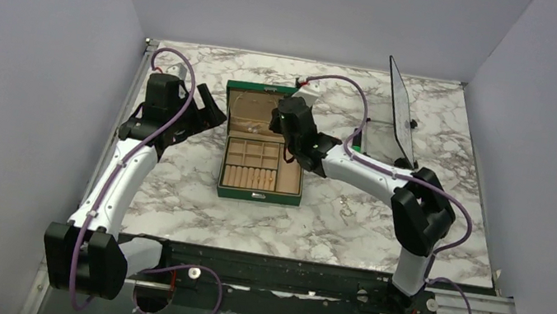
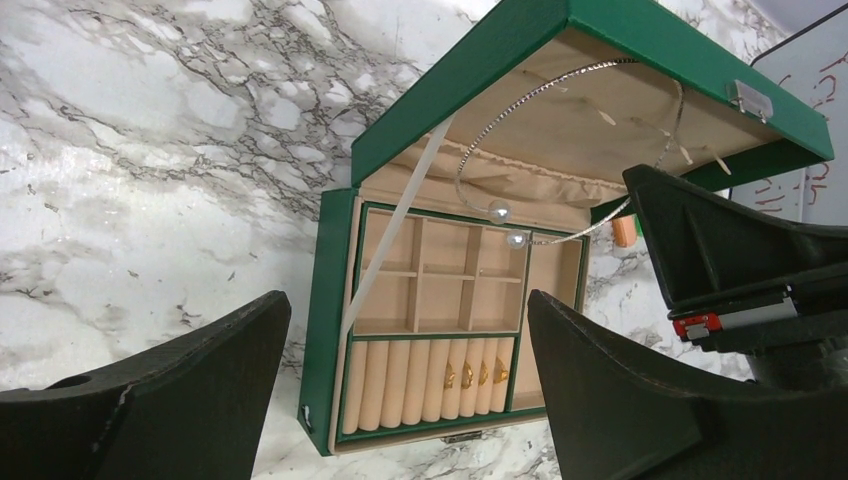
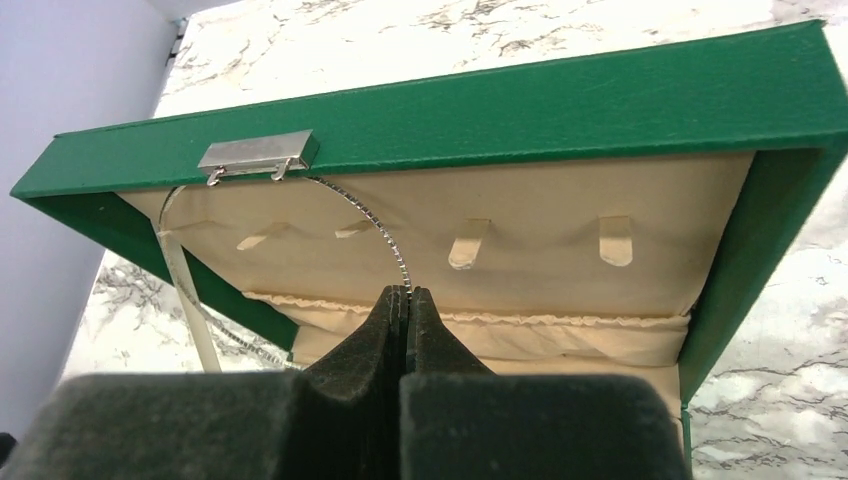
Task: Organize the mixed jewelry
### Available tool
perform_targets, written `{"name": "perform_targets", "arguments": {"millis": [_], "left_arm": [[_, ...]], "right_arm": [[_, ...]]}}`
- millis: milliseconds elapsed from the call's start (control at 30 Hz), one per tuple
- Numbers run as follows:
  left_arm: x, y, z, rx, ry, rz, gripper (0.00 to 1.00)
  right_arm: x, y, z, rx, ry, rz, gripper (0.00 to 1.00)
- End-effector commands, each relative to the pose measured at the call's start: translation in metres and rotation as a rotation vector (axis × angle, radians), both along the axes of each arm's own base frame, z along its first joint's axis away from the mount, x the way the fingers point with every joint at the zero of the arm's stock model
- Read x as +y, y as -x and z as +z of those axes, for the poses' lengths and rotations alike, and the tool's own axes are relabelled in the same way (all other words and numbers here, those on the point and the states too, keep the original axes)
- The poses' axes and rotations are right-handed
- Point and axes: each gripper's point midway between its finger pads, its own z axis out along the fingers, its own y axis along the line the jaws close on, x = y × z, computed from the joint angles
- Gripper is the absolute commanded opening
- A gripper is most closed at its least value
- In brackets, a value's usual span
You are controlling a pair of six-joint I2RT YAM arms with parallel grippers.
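Right wrist view: the thin silvery chain necklace (image 3: 375, 222) is pinched between the closed fingertips of the right gripper (image 3: 401, 298), just in front of the cream lining of the raised lid (image 3: 500, 110) of the green box (image 1: 257, 195). From the pinch point the chain is seen arching up and leftward across the lid's fabric tabs (image 3: 465, 243) toward the metal clasp (image 3: 258, 155). The chain is judged very light, springy and slippery, and prone to snagging on the tabs. A pinch on a short run of links, as shown, is judged the best hold, kept away from the two pearl-like beads (image 2: 499, 210) low on the loop. The left gripper (image 2: 408, 305) is held wide open and empty beside the box's left side, not touching the chain. Several gold rings (image 2: 470, 374) are seated in the ring rolls of the tray
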Motion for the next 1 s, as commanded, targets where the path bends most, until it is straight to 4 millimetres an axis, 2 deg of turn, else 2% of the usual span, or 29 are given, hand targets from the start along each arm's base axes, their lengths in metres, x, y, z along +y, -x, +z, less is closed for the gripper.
{"name": "perform_targets", "arguments": {"millis": [0,367,500,700,967], "left_arm": [[0.0,0.002,0.006,-0.028,0.013,-0.01,0.89],[-0.001,0.001,0.005,-0.026,0.017,-0.012,0.89],[-0.001,0.002,0.005,-0.026,0.016,-0.015,0.89],[-0.001,0.003,0.004,-0.025,0.017,-0.016,0.89],[-0.002,0.004,0.003,-0.023,0.019,-0.017,0.89]], "right_arm": [[-0.001,-0.006,-0.007,0.026,0.024,-0.051,0.01],[0.003,-0.008,-0.011,0.043,0.032,-0.049,0.06],[0.006,-0.009,-0.013,0.058,0.029,-0.048,0.11],[0.011,-0.009,-0.008,0.061,-0.004,-0.041,0.04],[0.018,-0.01,-0.008,0.102,-0.079,-0.068,0.04]]}}
